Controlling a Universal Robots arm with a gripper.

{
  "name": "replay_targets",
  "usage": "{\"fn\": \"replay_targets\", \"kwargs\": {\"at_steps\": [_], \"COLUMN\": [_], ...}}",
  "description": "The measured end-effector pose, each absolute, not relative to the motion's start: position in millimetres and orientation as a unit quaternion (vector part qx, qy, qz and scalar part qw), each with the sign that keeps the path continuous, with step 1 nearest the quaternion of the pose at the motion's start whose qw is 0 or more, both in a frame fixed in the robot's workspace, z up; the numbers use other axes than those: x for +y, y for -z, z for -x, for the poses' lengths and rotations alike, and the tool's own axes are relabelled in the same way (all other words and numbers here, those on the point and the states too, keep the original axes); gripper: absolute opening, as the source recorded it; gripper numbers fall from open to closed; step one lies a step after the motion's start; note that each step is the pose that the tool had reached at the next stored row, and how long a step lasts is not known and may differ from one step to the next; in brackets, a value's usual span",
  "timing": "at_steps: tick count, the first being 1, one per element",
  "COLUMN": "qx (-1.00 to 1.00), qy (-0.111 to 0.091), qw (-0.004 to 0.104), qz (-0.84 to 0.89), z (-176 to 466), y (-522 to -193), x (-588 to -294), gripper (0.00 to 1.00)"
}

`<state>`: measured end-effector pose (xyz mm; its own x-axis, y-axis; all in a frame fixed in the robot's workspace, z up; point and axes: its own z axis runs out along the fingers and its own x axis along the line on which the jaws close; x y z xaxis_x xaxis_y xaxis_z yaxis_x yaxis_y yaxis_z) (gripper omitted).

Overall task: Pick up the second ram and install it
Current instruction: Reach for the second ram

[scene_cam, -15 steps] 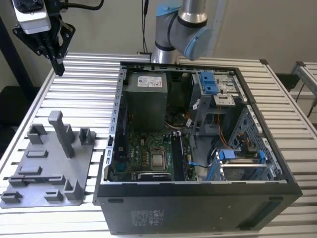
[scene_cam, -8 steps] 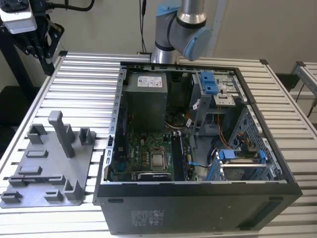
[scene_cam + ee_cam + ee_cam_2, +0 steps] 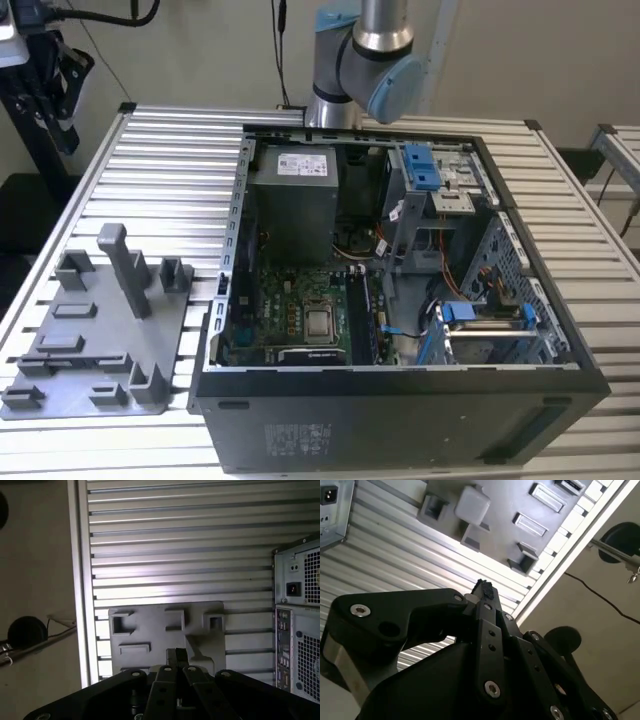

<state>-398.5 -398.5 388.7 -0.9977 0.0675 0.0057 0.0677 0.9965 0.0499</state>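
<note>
Gripper (image 3: 176, 655) closed tip to tip on itself (grey holder tray (image 3: 150, 632) well beyond, untouched)

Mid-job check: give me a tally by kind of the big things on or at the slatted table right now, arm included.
Open computer case: 1
Grey fixture tray: 1
Robot arm: 1
Total: 3

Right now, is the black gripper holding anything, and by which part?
Nothing: the black gripper's fingertips are shut on each other. No part is pinched.
</note>
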Motion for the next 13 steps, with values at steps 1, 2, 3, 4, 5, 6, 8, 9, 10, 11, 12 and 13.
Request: {"fn": "replay_targets", "kwargs": {"at_steps": [1,2,3,4,5,6,8,9,10,11,12,13], "qx": [-0.999,-0.999,-0.999,-0.999,-0.999,-0.999,-1.0,-1.0,-1.0,-1.0,-1.0,-1.0], "qy": [0.025,0.025,0.025,0.025,0.025,0.025,0.025,0.025,0.025,0.025,0.025,0.025], "qw": [0.002,0.002,0.002,0.002,0.002,0.002,0.001,0.001,0.001,0.001,0.001,0.001], "qz": [0.033,0.033,0.031,0.03,0.028,0.025,0.019,0.018,0.018,0.018,0.018,0.018], "z": [402.3,405.7,408.9,411.0,412.6,413.9,415.6,415.8,415.7,415.8,415.8,415.8], "y": [-388.0,-387.4,-386.8,-386.3,-385.8,-385.3,-384.4,-384.3,-384.3,-384.3,-384.3,-384.3], "x": [-398.6,-398.6,-398.5,-398.5,-398.6,-398.6,-398.5,-398.5,-398.6,-398.6,-398.6,-398.6], "gripper": [0.11,0.11,0.11,0.11,0.11,0.11,0.11,0.11,0.11,0.11,0.11,0.11]}}
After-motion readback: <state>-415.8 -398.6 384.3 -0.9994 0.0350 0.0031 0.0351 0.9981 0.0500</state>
